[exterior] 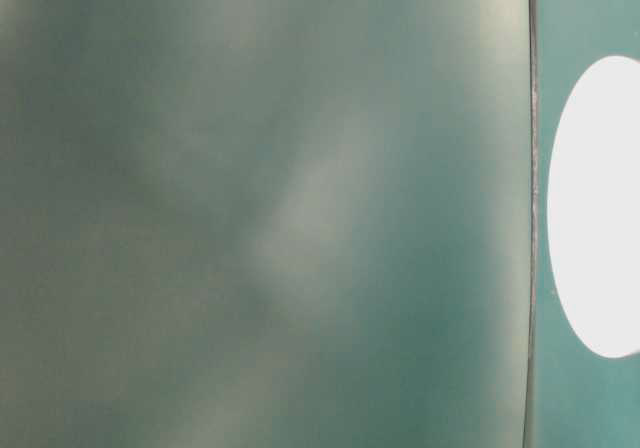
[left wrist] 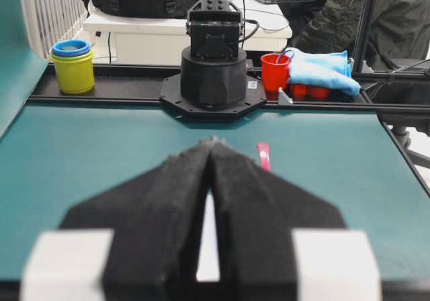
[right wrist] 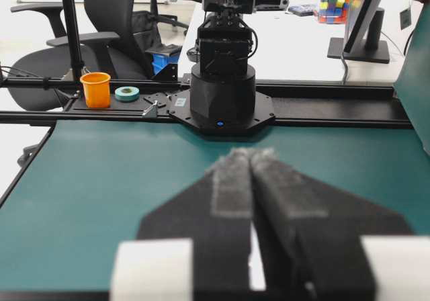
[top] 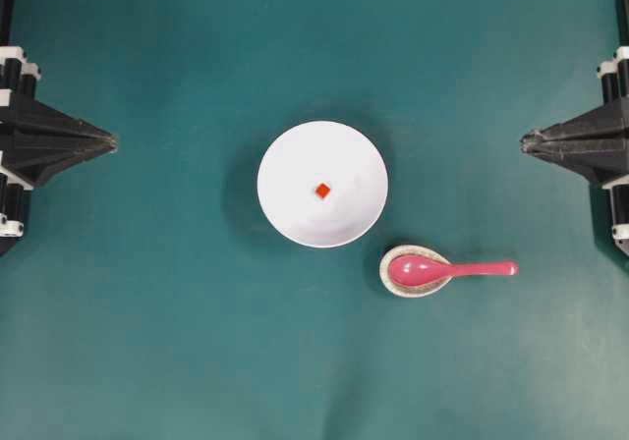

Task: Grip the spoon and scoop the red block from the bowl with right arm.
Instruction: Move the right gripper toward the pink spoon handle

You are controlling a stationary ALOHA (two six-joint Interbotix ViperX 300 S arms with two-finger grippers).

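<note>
The white bowl (top: 322,184) sits mid-table with the tiny red block (top: 322,191) near its centre. The pink spoon (top: 447,270) lies to the bowl's lower right, its scoop resting in a beige speckled dish (top: 414,271), its handle pointing right. My right gripper (top: 527,142) is parked at the right edge, shut and holding nothing, well above the spoon. My left gripper (top: 111,141) is parked at the left edge, also shut and holding nothing. In the left wrist view the spoon handle (left wrist: 263,157) peeks past the closed fingertips (left wrist: 212,142). The right wrist view shows closed fingertips (right wrist: 250,153) over bare mat.
The green mat (top: 147,342) covers the table. The table-level view is mostly a blurred green surface with a white oval (exterior: 598,208) at right. Beyond the table are arm bases (right wrist: 222,99), stacked cups (left wrist: 72,64), a red cup (left wrist: 273,72) and an orange cup (right wrist: 96,89).
</note>
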